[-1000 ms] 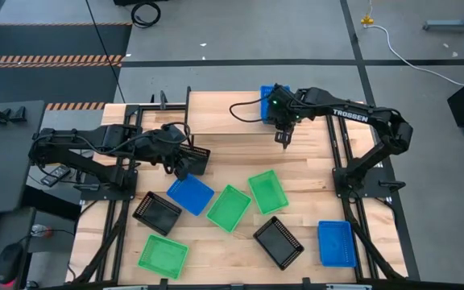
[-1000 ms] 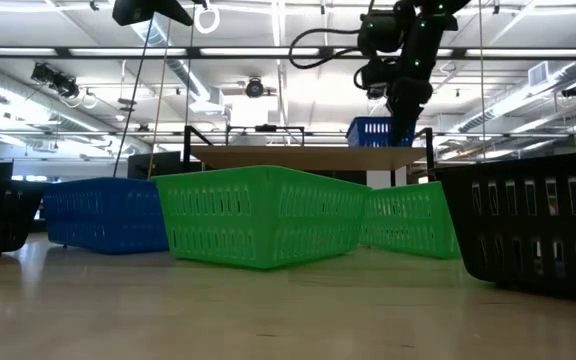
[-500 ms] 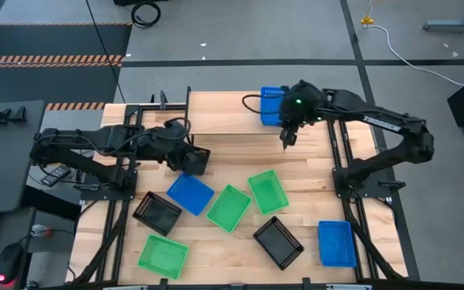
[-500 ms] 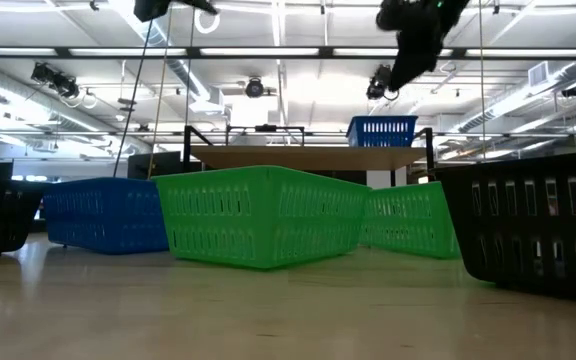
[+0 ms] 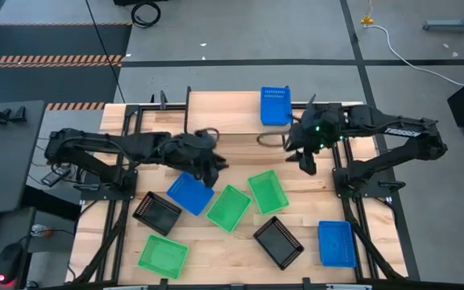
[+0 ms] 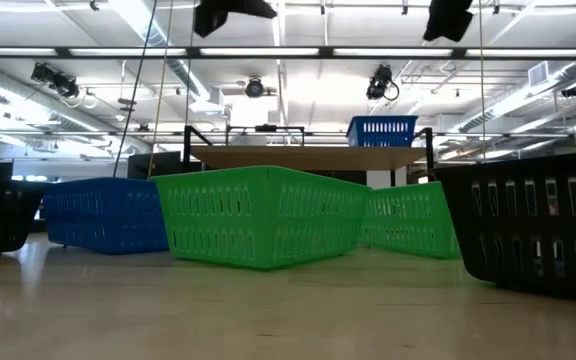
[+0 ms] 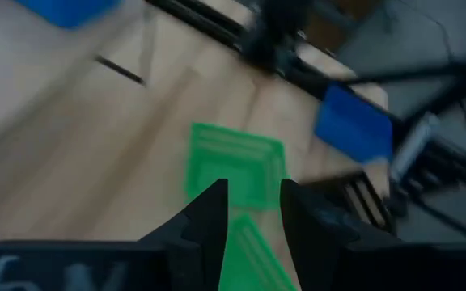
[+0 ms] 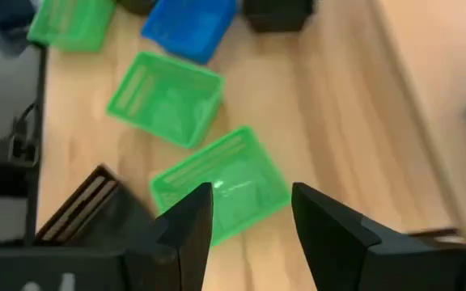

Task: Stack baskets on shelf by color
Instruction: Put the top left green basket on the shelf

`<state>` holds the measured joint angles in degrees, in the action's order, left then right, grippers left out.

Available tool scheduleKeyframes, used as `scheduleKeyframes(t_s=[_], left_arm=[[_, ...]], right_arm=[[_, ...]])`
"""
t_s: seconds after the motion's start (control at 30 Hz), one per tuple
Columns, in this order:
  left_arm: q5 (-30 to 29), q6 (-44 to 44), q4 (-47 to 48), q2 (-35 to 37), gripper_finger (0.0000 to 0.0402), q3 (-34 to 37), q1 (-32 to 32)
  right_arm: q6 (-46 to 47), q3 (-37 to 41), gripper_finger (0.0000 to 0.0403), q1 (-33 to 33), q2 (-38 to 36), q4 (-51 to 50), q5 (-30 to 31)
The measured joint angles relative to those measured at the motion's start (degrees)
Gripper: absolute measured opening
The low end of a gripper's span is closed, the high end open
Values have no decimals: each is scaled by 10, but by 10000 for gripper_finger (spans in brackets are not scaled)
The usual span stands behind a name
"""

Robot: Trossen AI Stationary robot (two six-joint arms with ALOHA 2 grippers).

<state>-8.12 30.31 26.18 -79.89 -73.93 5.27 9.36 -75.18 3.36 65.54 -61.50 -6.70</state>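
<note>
While both arms hang above the wooden tabletop [image 5: 240,145], neither claw holds a basket. Left claw [image 5: 213,165]: over the mid-left tabletop, just above the blue basket [image 5: 190,194]; its wrist view shows the fingers [image 7: 209,218] slightly apart with nothing between them. Loose baskets on the tabletop, left to right: green basket [image 5: 163,255] at the near-left corner; black basket [image 5: 157,213] beside the blue one; a second green basket [image 5: 229,207] and a third green basket [image 5: 267,191] side by side at centre; a second black basket [image 5: 279,242] nearer the front; a second blue basket [image 5: 336,242] at the near right. Shelf [image 5: 224,122]: at the far edge of the tabletop; one blue basket on the shelf [image 5: 275,105] sits at its right end, also seen in the low view [image 6: 380,131] on the shelf top [image 6: 308,155]. Right claw [image 5: 307,163]: right of centre, off the shelf, above bare wood near the third green basket; fingers [image 8: 188,222] apart and empty in its wrist view, green baskets below it.
</note>
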Motion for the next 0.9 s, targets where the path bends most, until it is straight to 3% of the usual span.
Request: scheduleKeyframes(t_s=[0.43, 0.9], left_arm=[[52, -115, 10, -16, 176, 0, 103], [77, -226, 36, -88, 251, 0, 172]], right_arm=[[44, 93, 177, -120, 32, 87, -8], [217, 156, 178, -190, 35, 135, -4]])
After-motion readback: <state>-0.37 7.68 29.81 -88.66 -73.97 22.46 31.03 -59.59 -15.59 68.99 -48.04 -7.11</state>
